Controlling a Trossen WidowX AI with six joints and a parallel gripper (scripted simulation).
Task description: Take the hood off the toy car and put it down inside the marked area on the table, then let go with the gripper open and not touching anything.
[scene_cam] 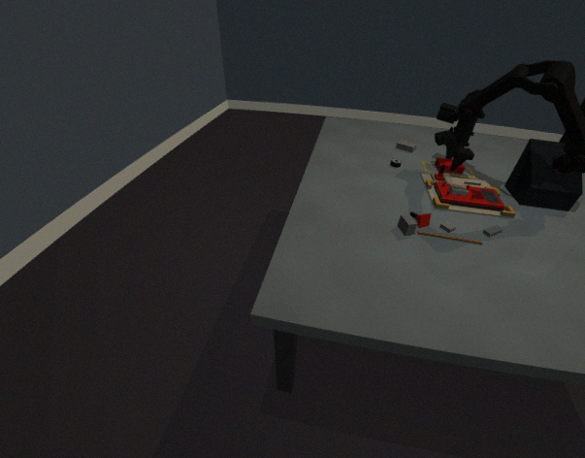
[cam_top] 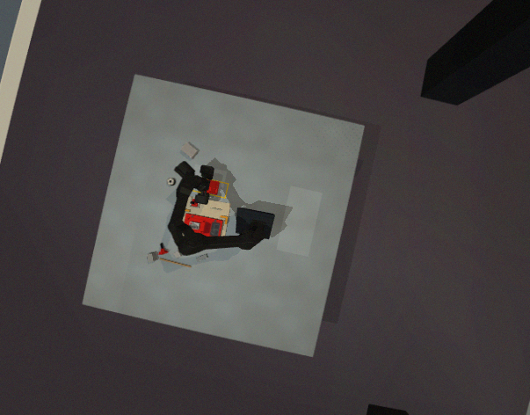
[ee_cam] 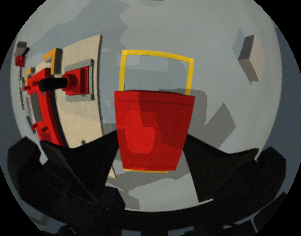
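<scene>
My gripper [cam_top: 206, 185] [scene_cam: 454, 163] [ee_cam: 151, 134] is shut on the red hood [cam_top: 214, 187] [scene_cam: 442, 164] [ee_cam: 153, 117], one finger at each side. The hood is low over the marked area, a yellow outline [cam_top: 227, 190] [scene_cam: 424, 167] [ee_cam: 122, 72]. In the wrist view the outline's far part shows beyond the hood, and a thin yellow strip shows at the hood's near edge. Whether the hood touches the table cannot be told. The red toy car [cam_top: 205, 218] [scene_cam: 470, 197] [ee_cam: 45, 102] lies beside it on a beige board [cam_top: 220, 207] [ee_cam: 83, 120].
A small red part [scene_cam: 439, 176] [ee_cam: 78, 81] with a black peg stands on the board near the hood. A grey block [cam_top: 189, 150] [scene_cam: 406, 146] [ee_cam: 252, 57] and a wheel [cam_top: 170, 181] [scene_cam: 395, 162] lie beyond. An orange rod [cam_top: 176, 262] [scene_cam: 450, 238] and small blocks lie on the table in front of the board.
</scene>
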